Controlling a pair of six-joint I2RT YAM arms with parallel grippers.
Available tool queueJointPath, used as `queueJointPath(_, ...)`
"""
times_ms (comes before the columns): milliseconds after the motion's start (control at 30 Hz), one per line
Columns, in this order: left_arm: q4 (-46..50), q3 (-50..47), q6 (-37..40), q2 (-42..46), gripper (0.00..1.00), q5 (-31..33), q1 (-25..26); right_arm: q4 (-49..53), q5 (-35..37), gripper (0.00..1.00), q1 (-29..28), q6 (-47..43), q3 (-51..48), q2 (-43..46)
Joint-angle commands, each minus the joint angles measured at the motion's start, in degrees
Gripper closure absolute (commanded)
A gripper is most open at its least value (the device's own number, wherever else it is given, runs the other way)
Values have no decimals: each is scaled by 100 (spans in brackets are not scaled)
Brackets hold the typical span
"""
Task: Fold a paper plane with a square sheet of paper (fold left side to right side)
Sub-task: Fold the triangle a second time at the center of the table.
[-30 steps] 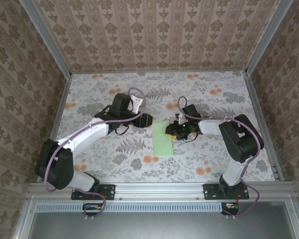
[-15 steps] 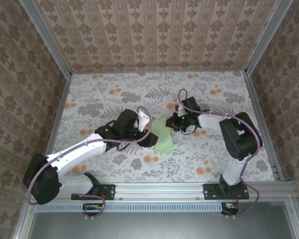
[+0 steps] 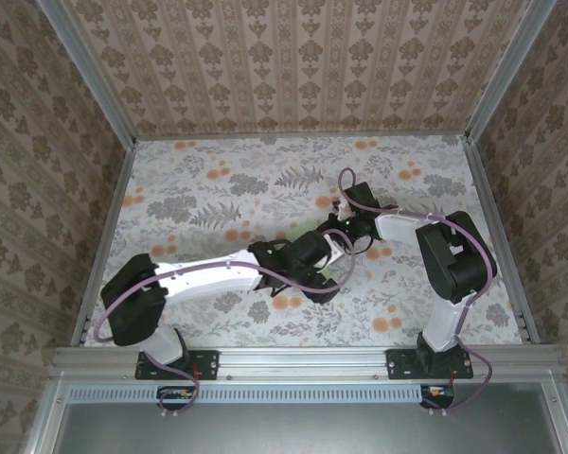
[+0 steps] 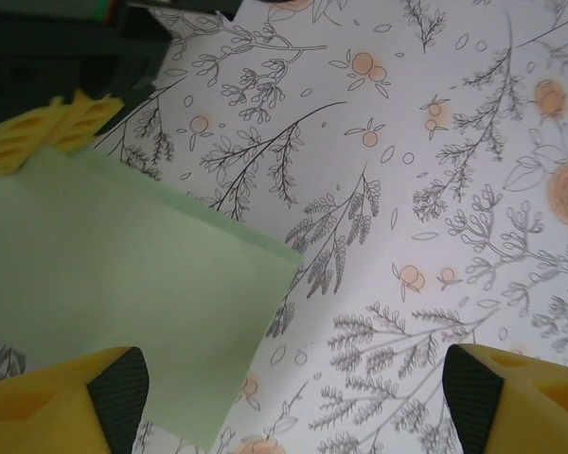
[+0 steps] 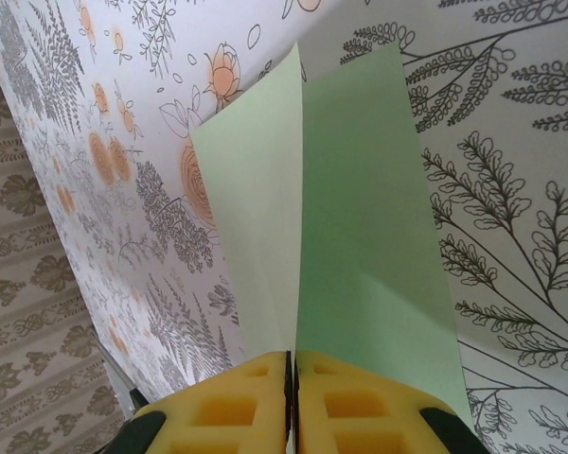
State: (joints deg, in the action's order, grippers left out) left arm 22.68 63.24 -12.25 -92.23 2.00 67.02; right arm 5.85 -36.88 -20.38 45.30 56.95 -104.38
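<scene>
Paper plane (image 5: pixel 360 236): pale-green folded sheet, mid-worktop, one flap raised along its crease. Right gripper (image 5: pixel 293 378): newly clamped on the sheet's far end at the crease. Left gripper (image 4: pixel 293 407): swung in from the worktop's left side, now over the sheet, jaws spread wide, holding nothing. Judgement: left-to-right fold under way, pressing still to come.

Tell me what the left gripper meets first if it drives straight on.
The left gripper, open, would probably meet the floral table cover, one finger catching the folded green paper; depth unclear.
</scene>
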Motion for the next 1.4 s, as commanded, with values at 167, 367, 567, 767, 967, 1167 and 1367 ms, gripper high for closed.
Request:
queueJointPath(167,1146,1033,-527,-966,10,1668,463,143,38,89,-10,185,-50,-32)
queueJointPath(367,1493,1365,-694,-1455,9,2203,584,90,58,90,-58,258,-83,-63)
queueJointPath(567,1490,1436,-691,-1614,19,2324,582,110,83,90,-90,260,-96,-78)
queueJointPath(767,1278,1255,-646,-1438,55,2174,576,256,190,89,-100,168,-70,-84)
queueJointPath(967,1038,1077,-563,-1299,73,1901,576,394,287,88,-107,69,-4,-100)
queueJointPath(1167,944,1015,-520,-1239,89,1731,575,444,339,87,-109,26,9,-84)
queueJointPath(1367,734,785,-589,-1048,98,1399,458,270,372,76,-85,-43,-16,89)
